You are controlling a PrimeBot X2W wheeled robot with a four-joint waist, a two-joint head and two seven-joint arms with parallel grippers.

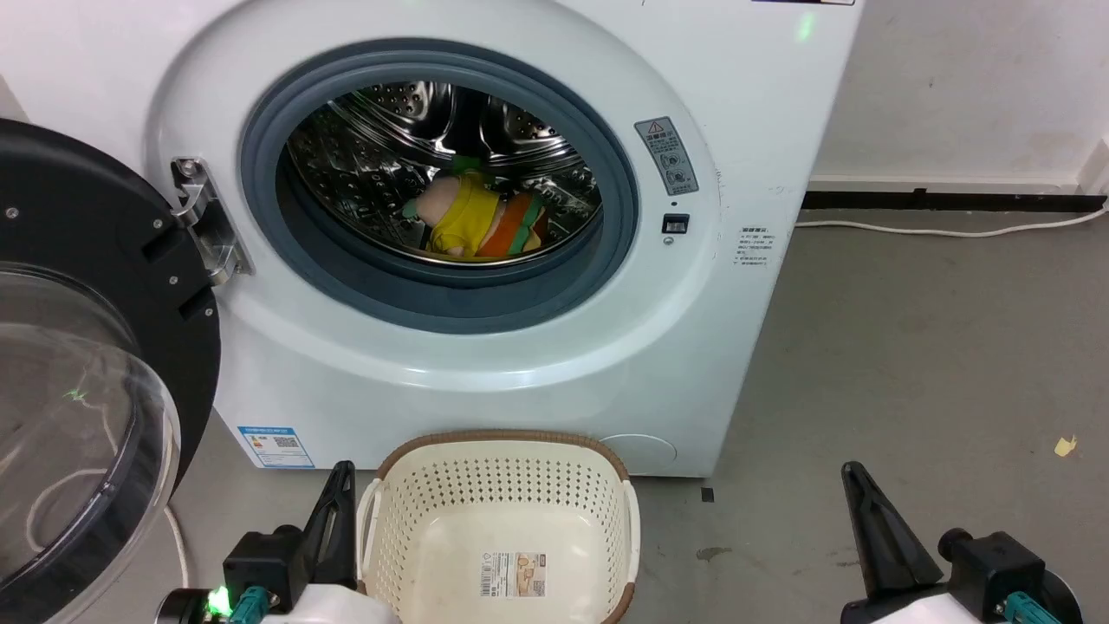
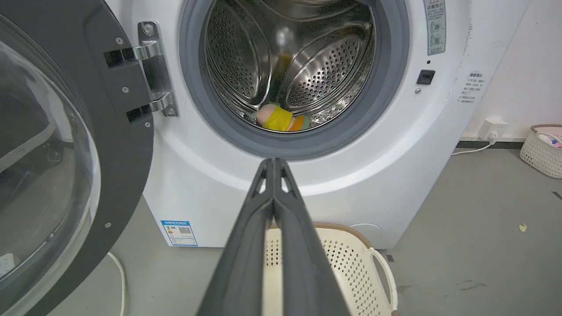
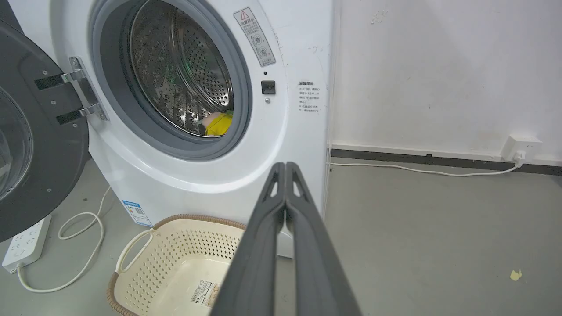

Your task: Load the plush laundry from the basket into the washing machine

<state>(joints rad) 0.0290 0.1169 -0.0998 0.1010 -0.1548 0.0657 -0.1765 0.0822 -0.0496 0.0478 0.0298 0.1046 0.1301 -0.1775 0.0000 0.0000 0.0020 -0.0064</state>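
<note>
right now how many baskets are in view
2. One cream basket sits on the floor just in front of the washing machine. A second basket stands by the wall further right in the left wrist view, partly cut off by the picture's edge.

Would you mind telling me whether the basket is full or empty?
Empty: the basket holds nothing but the paper label on its bottom; the plush toy lies inside the washing machine.
</note>
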